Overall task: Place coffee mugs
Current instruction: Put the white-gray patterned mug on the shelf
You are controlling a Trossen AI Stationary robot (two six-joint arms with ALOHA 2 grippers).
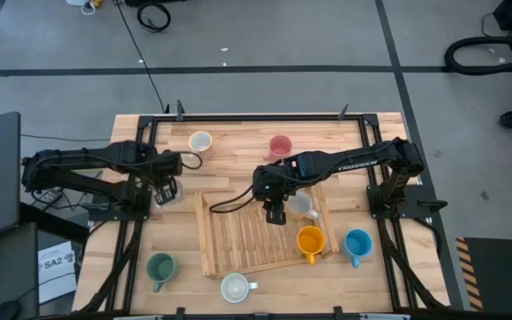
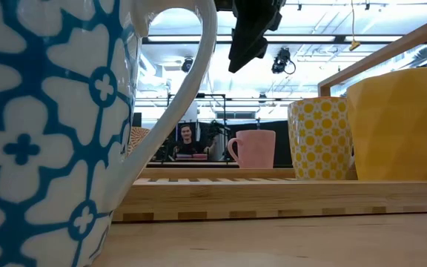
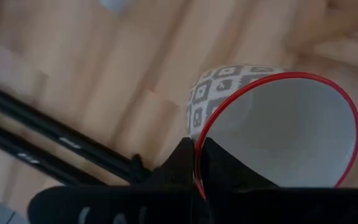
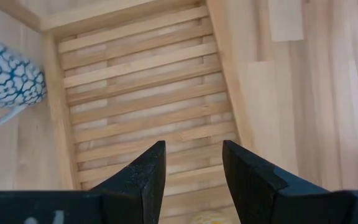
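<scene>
My left gripper (image 1: 165, 189) is near the table's left side, shut on a mug with a grey pattern and a red rim (image 3: 272, 130); in the high view the gripper hides that mug. My right gripper (image 1: 276, 212) (image 4: 193, 165) hangs open over the slatted wooden tray (image 1: 238, 236) and touches nothing. A pale mug (image 1: 302, 206) and an orange mug (image 1: 310, 241) stand in the tray's right part. On the table stand a cream mug (image 1: 201, 141), a pink mug (image 1: 280, 147), a blue mug (image 1: 357, 243), a dark green mug (image 1: 160, 267) and a white, blue-patterned mug (image 1: 236, 286). My left gripper holds the grey-patterned mug by its red rim (image 3: 199, 134). One finger (image 3: 229, 168) is inside the mug and the other (image 3: 178, 163) is outside against the wall. Whether the mug's base is on the table, I cannot tell.
Black frame bars (image 1: 140, 169) run along the table's left and right sides. The tray's left and middle slats (image 4: 142, 81) are bare. In the low view the blue-patterned mug (image 2: 50, 111) fills the near left, and a person (image 2: 187, 137) sits far behind the table.
</scene>
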